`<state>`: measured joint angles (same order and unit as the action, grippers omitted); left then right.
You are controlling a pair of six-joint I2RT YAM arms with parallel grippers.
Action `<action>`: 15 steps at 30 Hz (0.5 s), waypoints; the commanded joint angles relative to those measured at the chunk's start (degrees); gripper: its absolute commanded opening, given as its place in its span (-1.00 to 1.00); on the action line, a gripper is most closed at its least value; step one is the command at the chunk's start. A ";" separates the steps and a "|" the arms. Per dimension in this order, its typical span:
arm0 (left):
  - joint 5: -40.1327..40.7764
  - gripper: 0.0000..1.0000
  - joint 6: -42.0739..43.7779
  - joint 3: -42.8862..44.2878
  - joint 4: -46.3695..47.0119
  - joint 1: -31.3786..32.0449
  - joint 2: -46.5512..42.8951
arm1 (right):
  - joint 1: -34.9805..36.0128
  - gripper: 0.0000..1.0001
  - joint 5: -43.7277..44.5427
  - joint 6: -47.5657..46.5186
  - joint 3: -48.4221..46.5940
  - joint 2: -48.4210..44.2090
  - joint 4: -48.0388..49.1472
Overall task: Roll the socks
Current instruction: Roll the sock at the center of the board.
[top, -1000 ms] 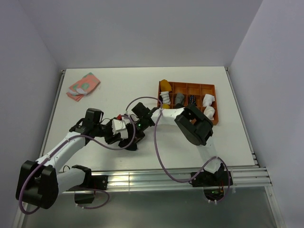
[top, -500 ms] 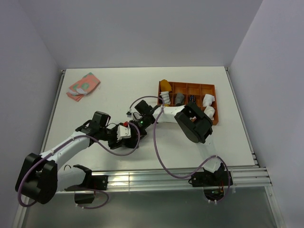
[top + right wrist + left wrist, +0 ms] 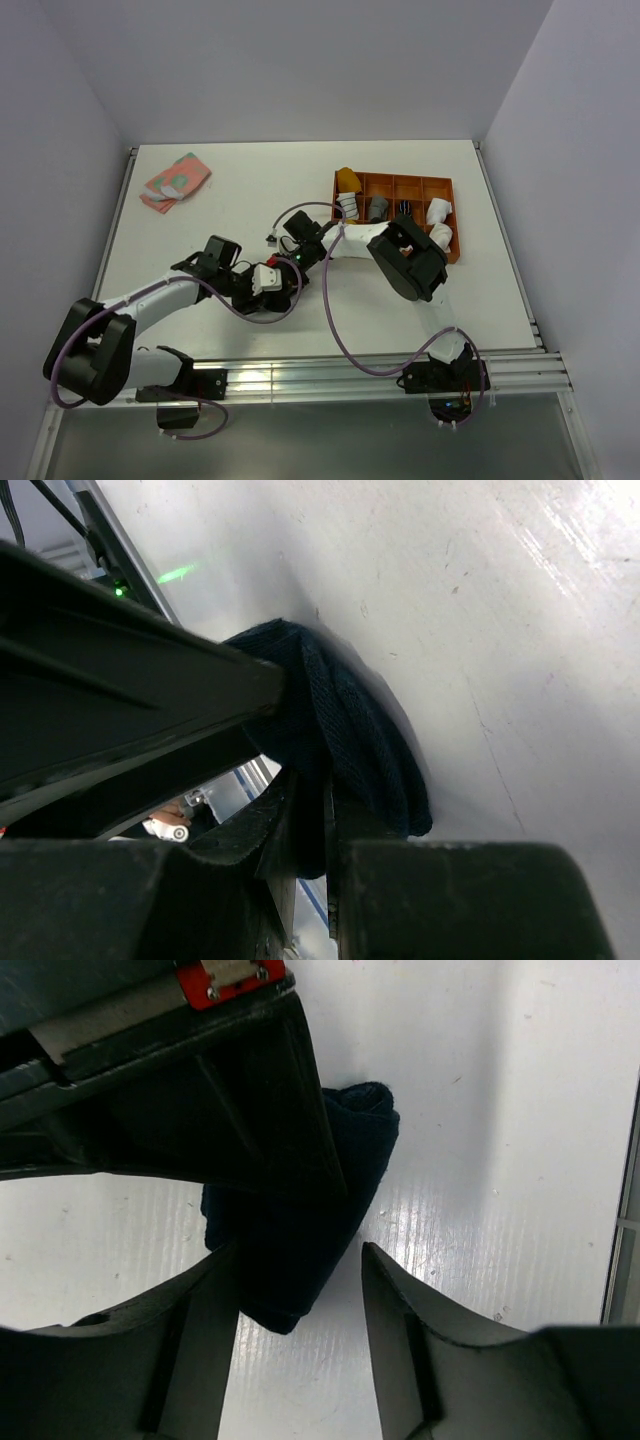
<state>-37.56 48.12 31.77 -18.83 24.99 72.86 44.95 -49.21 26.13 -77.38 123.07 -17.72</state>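
Observation:
The dark navy sock hangs bunched just above the white table, and my right gripper is shut on its edge. In the left wrist view the same navy sock sits between the fingers of my left gripper, which is open; the sock lies against one finger and a gap shows beside the other. From above, both grippers meet near the table's front centre, left gripper and right gripper, hiding most of the sock. The mustard-orange sock lies at the left end of the orange tray.
The orange tray holds several rolled white and grey socks in its compartments. A pink-and-green folded cloth lies at the far left corner. A metal rail runs along the near table edge, and purple cables loop over both arms.
My left arm has swung right and forward, bringing its open jaws around the navy sock. The right gripper shifted slightly back and has held the sock throughout.

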 commanded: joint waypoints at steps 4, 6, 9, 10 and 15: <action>-0.23 0.02 -1.54 2.24 1.34 0.49 2.99 | -0.65 -0.78 3.16 -0.91 0.48 1.21 0.22; -0.84 -0.03 -2.06 2.77 1.34 0.41 3.43 | -0.65 -0.77 3.51 -0.99 0.57 1.21 0.31; -1.63 -0.18 -3.11 4.26 0.20 0.41 4.57 | -0.65 -0.77 4.65 -0.82 1.00 0.86 0.57; -1.81 -0.29 -3.47 4.70 -0.06 0.49 5.44 | -0.65 -0.77 5.96 -0.64 1.79 0.51 1.19; -2.96 -0.67 -3.56 8.04 -5.24 0.49 9.05 | -0.65 -0.73 9.75 -0.64 3.47 -1.51 1.72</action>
<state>-38.37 45.17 36.71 -21.78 25.12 80.12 44.66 -48.29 26.63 -76.01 122.61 -16.16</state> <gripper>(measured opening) 0.192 0.167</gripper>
